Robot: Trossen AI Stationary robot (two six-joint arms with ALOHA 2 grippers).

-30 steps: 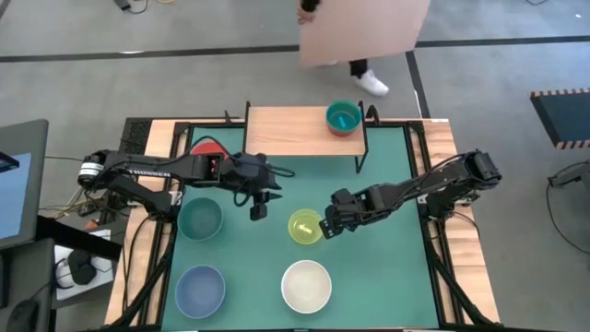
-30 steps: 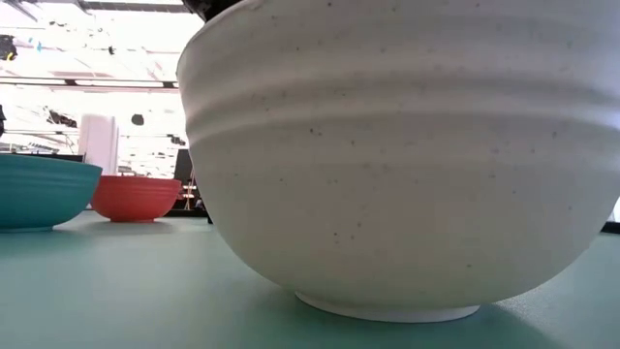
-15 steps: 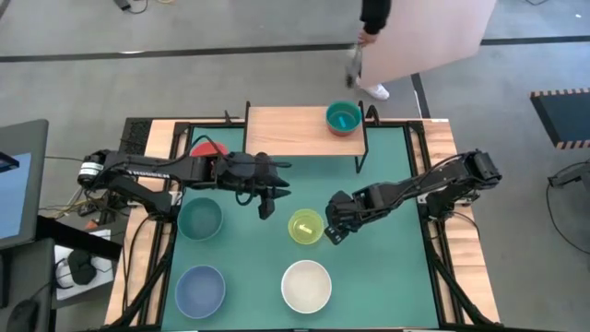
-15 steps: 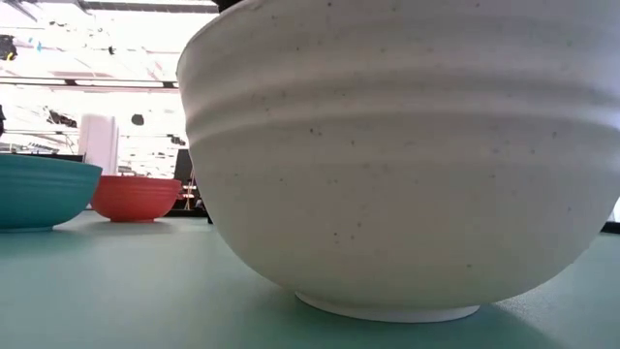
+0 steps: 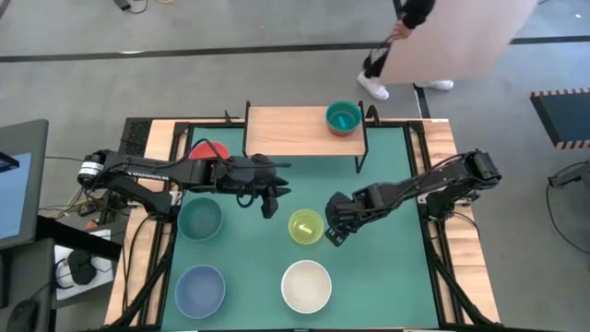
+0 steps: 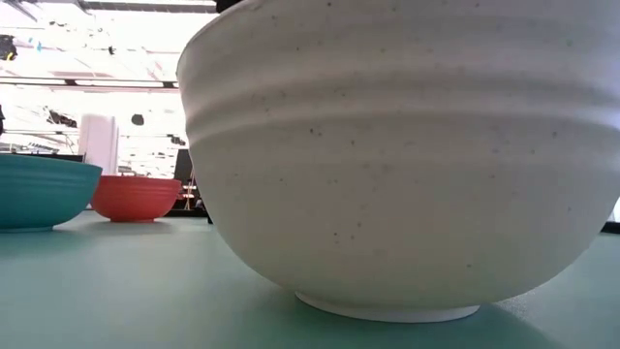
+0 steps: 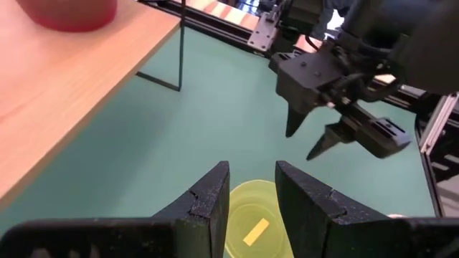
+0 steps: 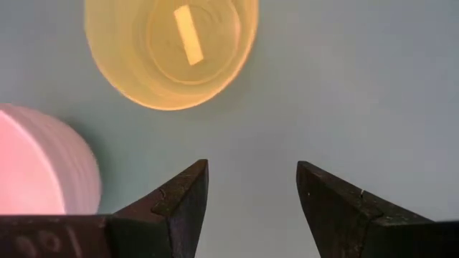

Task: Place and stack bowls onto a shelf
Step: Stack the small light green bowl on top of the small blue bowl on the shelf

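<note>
The yellow-green bowl (image 5: 305, 227) stands on its base on the green mat, mid-table. My left gripper (image 5: 268, 208) is mostly closed and empty just left of it, with the bowl below its fingertips in the left wrist view (image 7: 252, 223). My right gripper (image 5: 332, 235) is open and empty just right of the bowl (image 8: 171, 50). The shelf (image 5: 295, 131) stands at the far edge and carries a teal bowl nested in a reddish bowl (image 5: 343, 118). White (image 5: 306, 286), pale blue (image 5: 200, 290), dark teal (image 5: 200, 219) and red (image 5: 208, 148) bowls stand on the mat.
The white bowl (image 6: 397, 155) fills the low view, with the teal (image 6: 39, 189) and red (image 6: 136, 197) bowls behind it. My left arm partly covers the red bowl. A person carrying a large board (image 5: 461, 37) is on the floor beyond the table's far edge.
My left gripper has gone a little toward the table's right edge, nearer the yellow-green bowl, and has turned about. My right gripper has stayed by the bowl's right rim. The person with the board has walked to the right.
</note>
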